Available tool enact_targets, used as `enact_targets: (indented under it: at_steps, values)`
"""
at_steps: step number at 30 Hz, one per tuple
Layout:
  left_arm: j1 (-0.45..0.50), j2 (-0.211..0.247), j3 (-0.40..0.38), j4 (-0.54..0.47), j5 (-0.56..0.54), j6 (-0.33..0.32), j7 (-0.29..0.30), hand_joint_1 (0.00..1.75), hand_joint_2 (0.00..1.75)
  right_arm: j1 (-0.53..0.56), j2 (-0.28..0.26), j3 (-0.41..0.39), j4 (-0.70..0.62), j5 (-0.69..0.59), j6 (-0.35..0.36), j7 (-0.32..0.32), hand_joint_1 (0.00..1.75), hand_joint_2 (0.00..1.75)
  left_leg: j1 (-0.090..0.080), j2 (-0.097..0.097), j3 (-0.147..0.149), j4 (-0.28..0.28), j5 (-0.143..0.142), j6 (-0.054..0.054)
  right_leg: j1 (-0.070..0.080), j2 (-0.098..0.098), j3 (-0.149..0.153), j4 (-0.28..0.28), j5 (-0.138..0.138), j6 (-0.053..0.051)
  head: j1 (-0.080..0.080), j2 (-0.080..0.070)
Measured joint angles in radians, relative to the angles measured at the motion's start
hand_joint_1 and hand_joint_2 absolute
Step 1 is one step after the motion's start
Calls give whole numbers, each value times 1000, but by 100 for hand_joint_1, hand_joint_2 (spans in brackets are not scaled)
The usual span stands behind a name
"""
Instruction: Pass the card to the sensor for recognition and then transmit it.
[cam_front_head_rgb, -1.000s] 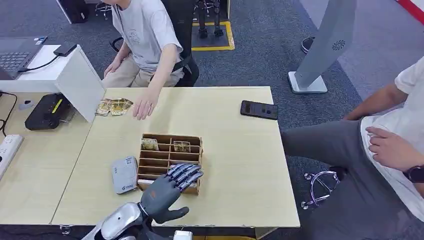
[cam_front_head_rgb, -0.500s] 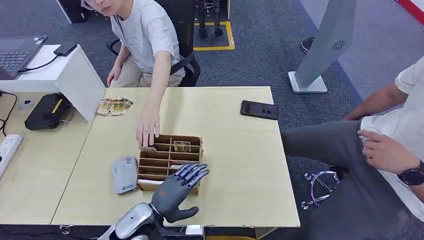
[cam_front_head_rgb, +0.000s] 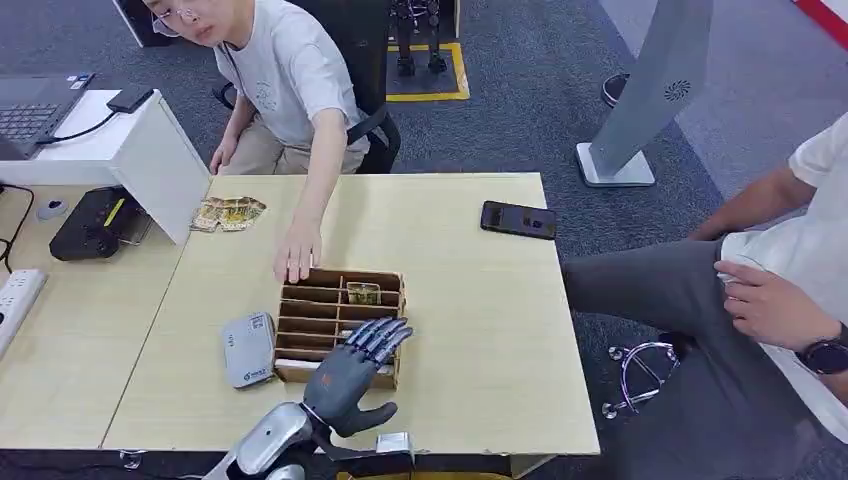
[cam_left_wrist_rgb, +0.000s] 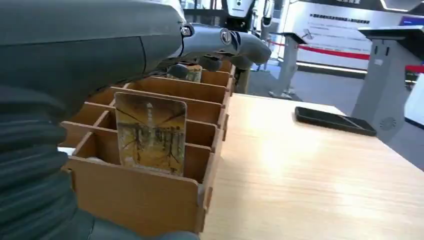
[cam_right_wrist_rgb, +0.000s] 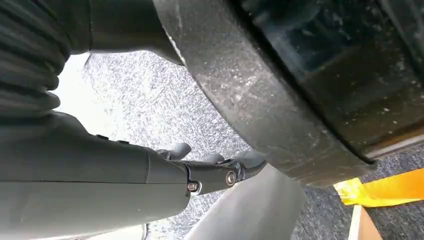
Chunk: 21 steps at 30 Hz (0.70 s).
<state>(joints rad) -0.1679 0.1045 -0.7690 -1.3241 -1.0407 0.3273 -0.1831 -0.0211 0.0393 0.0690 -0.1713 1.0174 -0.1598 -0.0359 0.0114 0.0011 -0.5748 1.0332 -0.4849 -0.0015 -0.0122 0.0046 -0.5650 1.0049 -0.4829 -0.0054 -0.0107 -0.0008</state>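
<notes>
While spread empty, left robot hand (cam_front_head_rgb: 352, 375) apparently just above boxed card (cam_left_wrist_rgb: 150, 133).

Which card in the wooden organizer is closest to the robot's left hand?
The card standing upright in the organizer's near row, right by the left hand. The other card sits in the far row, near the person's hand.

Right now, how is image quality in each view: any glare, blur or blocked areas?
Head view: evenly lit and sharp. Left wrist view: the left hand looms soft in the foreground, the card is fairly sharp, and glare streaks the table. Right wrist view: the right hand and dark body parts block most of it.
</notes>
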Motion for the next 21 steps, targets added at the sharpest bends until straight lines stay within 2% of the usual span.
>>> enact_targets:
  at_steps: [8,21]
  values:
    - [-1,0,32,0,0,5,3,0,175,1,0,-3,0,2,0,0,0,175,0,0,0,0,0,0,0,0,0,0,0,0,0,0]
    - [-1,-6,35,1,0,5,0,0,175,2,0,-4,0,5,0,0,0,175,0,0,0,0,0,0,0,0,0,0,0,0,0,0]
